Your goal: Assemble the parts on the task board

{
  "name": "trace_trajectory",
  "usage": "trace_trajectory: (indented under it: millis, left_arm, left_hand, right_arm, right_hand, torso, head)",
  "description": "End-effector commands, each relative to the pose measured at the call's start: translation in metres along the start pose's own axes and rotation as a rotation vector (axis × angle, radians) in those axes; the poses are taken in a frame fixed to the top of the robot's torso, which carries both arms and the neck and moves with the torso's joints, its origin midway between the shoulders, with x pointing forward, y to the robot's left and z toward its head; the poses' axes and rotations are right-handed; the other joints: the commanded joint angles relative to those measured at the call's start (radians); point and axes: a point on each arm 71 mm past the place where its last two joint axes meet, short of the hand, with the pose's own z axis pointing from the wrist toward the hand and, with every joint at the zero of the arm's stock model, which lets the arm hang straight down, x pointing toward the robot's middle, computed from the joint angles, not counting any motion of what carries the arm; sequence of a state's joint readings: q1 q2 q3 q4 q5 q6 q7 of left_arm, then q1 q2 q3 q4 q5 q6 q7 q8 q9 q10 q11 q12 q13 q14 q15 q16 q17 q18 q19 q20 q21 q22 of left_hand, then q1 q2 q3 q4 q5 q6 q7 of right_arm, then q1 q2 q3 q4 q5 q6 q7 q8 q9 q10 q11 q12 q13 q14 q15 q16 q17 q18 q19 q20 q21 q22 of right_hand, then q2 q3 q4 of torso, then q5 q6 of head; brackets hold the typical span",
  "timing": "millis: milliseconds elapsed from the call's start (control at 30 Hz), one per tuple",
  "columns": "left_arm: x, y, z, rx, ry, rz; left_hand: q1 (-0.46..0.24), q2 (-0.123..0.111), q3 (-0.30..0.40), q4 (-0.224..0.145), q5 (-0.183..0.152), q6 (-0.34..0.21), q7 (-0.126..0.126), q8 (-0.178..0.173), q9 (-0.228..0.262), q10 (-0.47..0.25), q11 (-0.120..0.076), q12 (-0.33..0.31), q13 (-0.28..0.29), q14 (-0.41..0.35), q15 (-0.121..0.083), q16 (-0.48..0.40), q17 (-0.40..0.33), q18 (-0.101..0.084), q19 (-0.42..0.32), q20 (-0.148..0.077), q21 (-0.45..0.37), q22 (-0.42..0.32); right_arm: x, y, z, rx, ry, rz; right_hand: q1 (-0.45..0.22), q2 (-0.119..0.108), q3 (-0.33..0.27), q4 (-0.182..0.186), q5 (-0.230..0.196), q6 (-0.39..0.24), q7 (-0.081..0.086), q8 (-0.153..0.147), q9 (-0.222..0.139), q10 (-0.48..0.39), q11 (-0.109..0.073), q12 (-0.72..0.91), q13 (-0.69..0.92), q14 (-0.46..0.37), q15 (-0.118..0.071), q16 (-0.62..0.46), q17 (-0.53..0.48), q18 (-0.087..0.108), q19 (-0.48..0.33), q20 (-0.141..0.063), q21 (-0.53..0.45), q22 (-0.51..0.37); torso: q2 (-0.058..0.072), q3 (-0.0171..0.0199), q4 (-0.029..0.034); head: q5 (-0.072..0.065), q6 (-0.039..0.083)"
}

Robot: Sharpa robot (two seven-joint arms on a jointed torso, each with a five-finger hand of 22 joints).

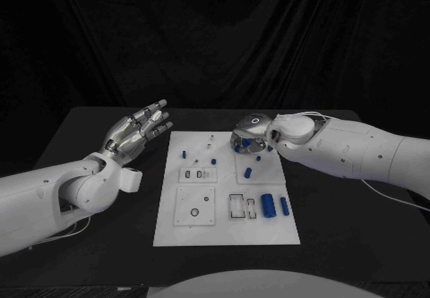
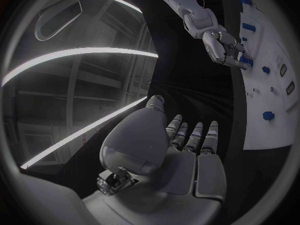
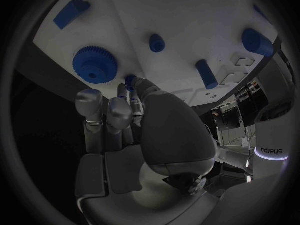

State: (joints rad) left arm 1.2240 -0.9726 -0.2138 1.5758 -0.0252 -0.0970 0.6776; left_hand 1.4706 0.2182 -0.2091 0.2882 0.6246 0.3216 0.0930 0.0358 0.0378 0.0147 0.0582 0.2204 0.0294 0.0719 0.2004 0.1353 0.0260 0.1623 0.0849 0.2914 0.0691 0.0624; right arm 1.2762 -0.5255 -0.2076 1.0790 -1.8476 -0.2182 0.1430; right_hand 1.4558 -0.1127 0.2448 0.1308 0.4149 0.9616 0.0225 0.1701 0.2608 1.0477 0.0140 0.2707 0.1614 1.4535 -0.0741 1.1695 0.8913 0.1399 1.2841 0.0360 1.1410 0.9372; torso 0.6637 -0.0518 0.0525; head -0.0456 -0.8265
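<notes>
A: Board first. Where does the task board [image 1: 224, 230] lie?

B: In the middle of the head view, a white plate on the black table [image 1: 358, 236]. A large blue cylinder [image 1: 267, 201] and a thinner blue peg [image 1: 284, 206] lie in its lower right part, and small blue pieces dot its upper half.

A: And the right hand [image 1: 250, 133]?

B: It comes in from the right edge and hangs over the board's upper right area, fingers pointing down at the plate. In the right wrist view its fingertips [image 3: 134, 83] touch a small blue part [image 3: 129, 80], just beside a blue gear [image 3: 95, 65] that sits by the board's edge. A blue peg [image 3: 206, 74] and a short blue stud [image 3: 157, 43] lie further off on the board.

A: Does it hold that part?

B: I cannot tell; the fingers hide most of it.

A: The left hand [image 1: 137, 131]?

B: At the upper left of the head view, off the board's left edge, above the table. Fingers spread wide, holding nothing, well apart from every part.
</notes>
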Motion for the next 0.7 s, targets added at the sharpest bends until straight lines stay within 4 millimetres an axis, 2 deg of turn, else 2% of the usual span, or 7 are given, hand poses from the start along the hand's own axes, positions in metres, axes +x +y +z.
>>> trace_trajectory:
  millis: [33,133,300,367,467,633,700]
  left_arm:
    - [0.002,-0.013,-0.001,0.191,0.014,-0.011]
    - [0.001,-0.013,-0.001,0.19,0.014,-0.011]
    - [0.0,-0.013,-0.001,0.187,0.013,-0.011]
    - [0.0,-0.013,-0.002,0.185,0.011,-0.01]
    - [-0.001,-0.014,-0.004,0.182,0.004,-0.005]
    - [-0.003,-0.016,-0.009,0.18,-0.012,0.004]
    - [-0.003,-0.017,-0.011,0.18,-0.018,0.009]
  left_hand:
    - [0.011,0.002,0.005,0.001,0.006,0.009,0.003,0.008,0.002,0.0,0.006,-0.002,0.0,-0.003,0.007,0.002,0.001,-0.001,0.006,0.002,0.006,0.001]
    - [0.012,0.003,0.006,0.001,0.006,0.016,0.005,0.01,0.003,0.0,0.007,-0.002,0.0,-0.003,0.007,0.002,0.001,-0.001,0.007,0.002,0.006,0.001]
    - [0.013,0.003,0.008,0.001,0.007,0.022,0.007,0.011,0.004,-0.001,0.008,-0.001,0.0,-0.003,0.008,0.003,0.001,-0.002,0.007,0.002,0.007,0.001]
    - [0.013,0.003,0.008,0.001,0.007,0.022,0.007,0.011,0.004,-0.001,0.008,-0.001,0.0,-0.003,0.008,0.003,0.001,-0.002,0.007,0.002,0.007,0.001]
    - [0.015,0.003,0.009,0.001,0.009,0.026,0.008,0.012,0.004,0.0,0.01,0.001,0.0,-0.002,0.009,0.004,0.001,-0.003,0.009,0.002,0.008,0.002]
    - [0.015,0.0,0.008,0.0,0.009,0.03,0.009,0.013,0.005,0.001,0.011,0.003,0.001,-0.002,0.009,0.005,0.001,-0.003,0.01,0.002,0.009,0.002]
    - [0.016,-0.003,0.007,0.0,0.009,0.033,0.01,0.014,0.005,0.002,0.012,0.005,0.001,-0.002,0.008,0.005,0.001,-0.004,0.006,0.002,0.006,0.0]
  right_arm:
    - [-0.002,0.002,0.0,-0.02,-0.048,-0.003]
    - [-0.003,0.002,-0.001,-0.029,-0.076,-0.002]
    - [-0.006,0.003,-0.002,-0.04,-0.115,-0.003]
    - [-0.007,0.003,-0.003,-0.04,-0.129,0.005]
    - [-0.011,0.002,-0.004,-0.037,-0.149,0.019]
    - [-0.03,-0.001,-0.005,-0.031,-0.167,0.017]
    - [-0.042,-0.003,-0.005,-0.027,-0.171,0.01]
  right_hand:
    - [0.02,0.004,0.011,-0.01,0.006,0.023,0.015,0.02,0.023,0.023,-0.006,0.017,0.01,-0.002,-0.009,0.001,0.005,-0.007,-0.003,-0.006,0.005,0.012]
    - [0.029,0.014,0.013,-0.024,0.007,0.065,0.03,0.055,0.059,0.05,-0.013,0.037,0.022,-0.003,-0.014,-0.001,0.003,-0.009,-0.001,-0.01,0.011,0.023]
    - [0.033,0.019,0.013,-0.038,0.01,0.087,0.034,0.082,0.101,0.072,-0.015,0.053,0.033,-0.002,-0.016,0.0,0.005,-0.012,0.004,-0.013,0.02,0.043]
    - [0.033,0.02,0.014,-0.04,0.01,0.089,0.034,0.086,0.108,0.074,-0.015,0.054,0.034,-0.001,-0.016,0.002,0.007,-0.013,0.005,-0.014,0.022,0.046]
    - [0.033,0.019,0.014,-0.042,0.01,0.092,0.036,0.089,0.117,0.077,-0.014,0.055,0.036,0.0,-0.016,0.004,0.011,-0.014,0.008,-0.014,0.027,0.054]
    - [0.032,0.017,0.013,-0.042,0.009,0.09,0.038,0.09,0.121,0.076,-0.012,0.054,0.036,0.001,-0.015,0.004,0.01,-0.015,0.009,-0.014,0.029,0.057]
    - [0.028,0.017,0.014,-0.041,0.003,0.08,0.038,0.087,0.128,0.071,-0.01,0.049,0.035,0.0,-0.013,0.001,0.007,-0.015,0.008,-0.013,0.028,0.058]
  torso:
    - [0.0,-0.0002,-0.0001]
    - [0.0,0.0,0.0]
    - [0.0,-0.0002,-0.0001]
    - [-0.001,-0.0003,0.0]
    - [-0.001,-0.0006,-0.0007]
    - [-0.001,-0.0009,-0.0013]
    - [-0.001,-0.0013,-0.0011]
  head:
    - [0.001,-0.003]
    - [0.002,-0.005]
    - [0.003,-0.006]
    - [0.005,-0.007]
    - [0.009,-0.001]
    - [0.012,0.011]
    - [0.016,0.021]
